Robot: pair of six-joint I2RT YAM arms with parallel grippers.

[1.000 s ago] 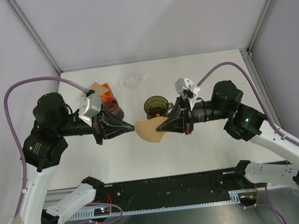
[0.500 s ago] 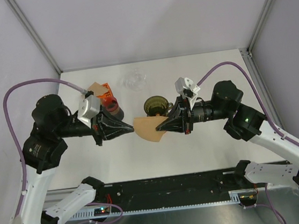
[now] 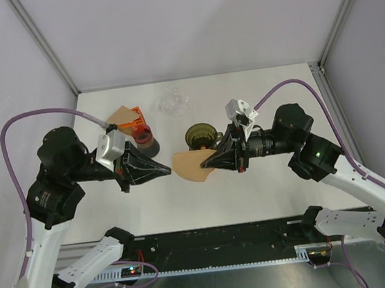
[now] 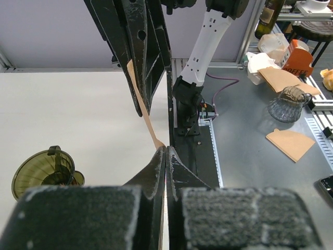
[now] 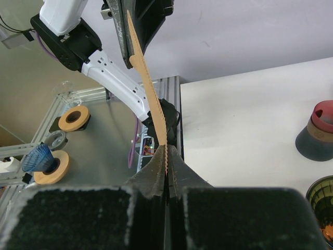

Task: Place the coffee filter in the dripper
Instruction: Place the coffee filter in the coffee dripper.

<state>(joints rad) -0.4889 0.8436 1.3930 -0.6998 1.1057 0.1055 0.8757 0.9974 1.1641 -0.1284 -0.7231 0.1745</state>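
Note:
A tan paper coffee filter (image 3: pixel 190 169) hangs in the air between my two grippers, just in front of the dark olive glass dripper (image 3: pixel 199 137). My right gripper (image 3: pixel 206 161) is shut on the filter's right edge. My left gripper (image 3: pixel 170 169) is shut on its left edge. In the right wrist view the filter (image 5: pixel 148 94) runs edge-on from my right gripper (image 5: pixel 166 148) up into the other arm's fingers. In the left wrist view the filter (image 4: pixel 141 99) reaches my left gripper (image 4: pixel 166 148), and the dripper (image 4: pixel 44 166) stands on the table at lower left.
A dark cone with a red rim (image 3: pixel 144 138) stands left of the dripper. Behind it lies an orange box with more filters (image 3: pixel 125 117). A clear glass piece (image 3: pixel 173 104) sits near the back of the table.
My left arm has drawn back a little to the left and toward the near edge, and its jaws have stayed shut. The right arm has stayed still.

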